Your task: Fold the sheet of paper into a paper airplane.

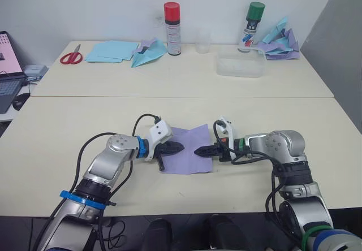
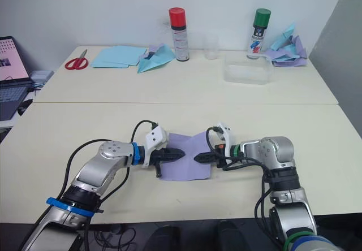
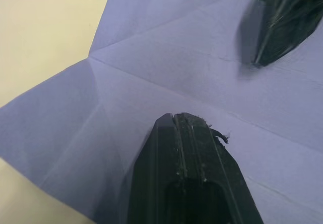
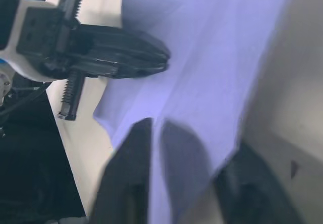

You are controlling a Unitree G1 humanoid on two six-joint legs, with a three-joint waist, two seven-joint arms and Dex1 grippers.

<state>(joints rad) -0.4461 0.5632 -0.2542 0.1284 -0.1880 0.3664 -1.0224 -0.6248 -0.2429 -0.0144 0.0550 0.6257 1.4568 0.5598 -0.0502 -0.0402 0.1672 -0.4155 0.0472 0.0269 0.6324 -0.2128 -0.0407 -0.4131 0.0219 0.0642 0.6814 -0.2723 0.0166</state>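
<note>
The sheet of paper is lavender with faint creases and lies midway on the near table, its right part lifted. My left gripper comes in from the left, shut, with its tip over the sheet's left half. From the right, my right gripper points at it, the two tips a short gap apart. In the right wrist view the sheet drapes over one finger of the right gripper, which is partly open at the sheet's edge. The paper airplane is on the far table.
On the far table are red scissors, light blue sheets, a light blue paper plane, a red-capped can, a green-capped can, a clear box and a blue-and-purple paper heap. A laptop sits at far left.
</note>
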